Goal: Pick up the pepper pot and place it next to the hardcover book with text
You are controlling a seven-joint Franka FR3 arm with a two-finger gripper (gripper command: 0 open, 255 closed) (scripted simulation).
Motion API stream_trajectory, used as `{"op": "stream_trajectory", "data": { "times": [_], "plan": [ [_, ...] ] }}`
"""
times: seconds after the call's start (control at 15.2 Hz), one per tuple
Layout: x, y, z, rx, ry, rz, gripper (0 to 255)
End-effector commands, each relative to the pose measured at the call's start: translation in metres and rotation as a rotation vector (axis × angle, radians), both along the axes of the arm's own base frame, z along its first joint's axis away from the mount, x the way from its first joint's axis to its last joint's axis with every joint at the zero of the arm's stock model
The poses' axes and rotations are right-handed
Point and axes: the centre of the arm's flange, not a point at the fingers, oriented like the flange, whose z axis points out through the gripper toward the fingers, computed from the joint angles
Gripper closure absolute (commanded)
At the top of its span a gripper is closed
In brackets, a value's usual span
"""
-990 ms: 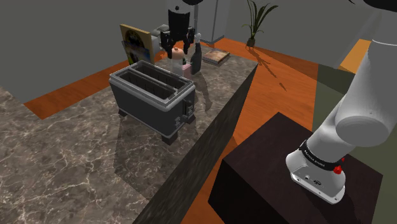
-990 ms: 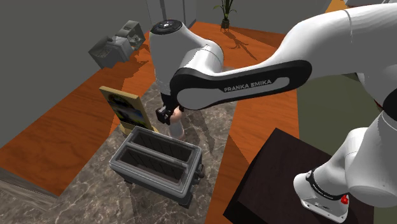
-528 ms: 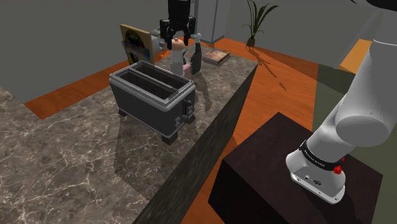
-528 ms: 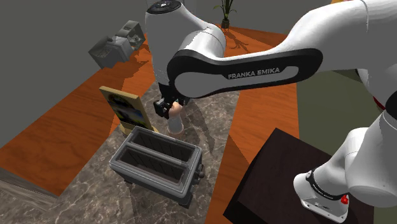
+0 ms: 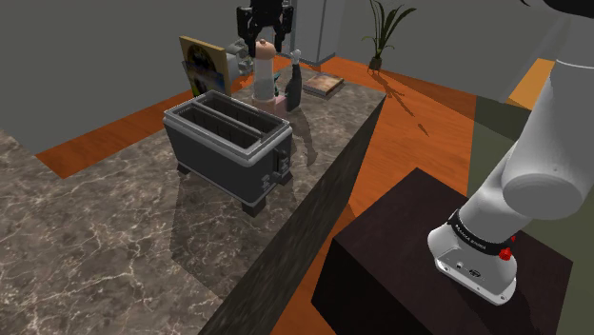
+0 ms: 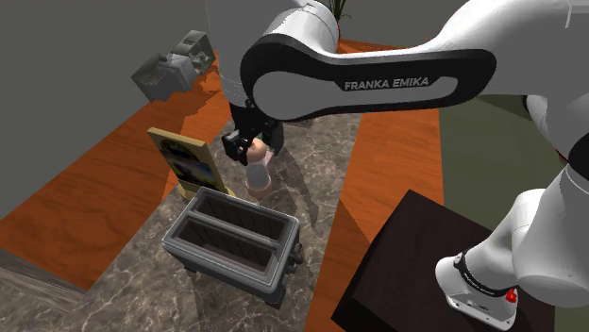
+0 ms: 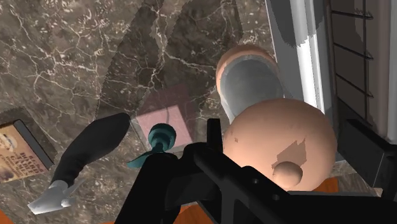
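My pincer (image 5: 263,42) grips pepper pot (image 5: 261,78) by head, pot upright; book (image 5: 322,86) flat, toward shoulder view's right.

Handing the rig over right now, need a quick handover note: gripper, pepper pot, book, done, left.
Gripper: shut on the pepper pot's round top.
Pot: upright, behind the toaster.
Text-covered book: flat on the counter, past a dark bottle.
Done: grasp. Left: carry to the book, set down beside it, release.
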Motion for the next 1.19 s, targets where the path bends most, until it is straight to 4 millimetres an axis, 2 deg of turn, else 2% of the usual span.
{"op": "stream_trajectory", "data": {
  "times": [0.0,1.06,1.12],
  "plan": [
    [-0.001,-0.001,0.010,0.000,0.000,0.000,255],
    [-0.001,-0.001,0.092,0.000,0.000,0.000,255],
    [0.001,-0.013,0.088,0.000,0.000,0.000,255]
  ]
}}
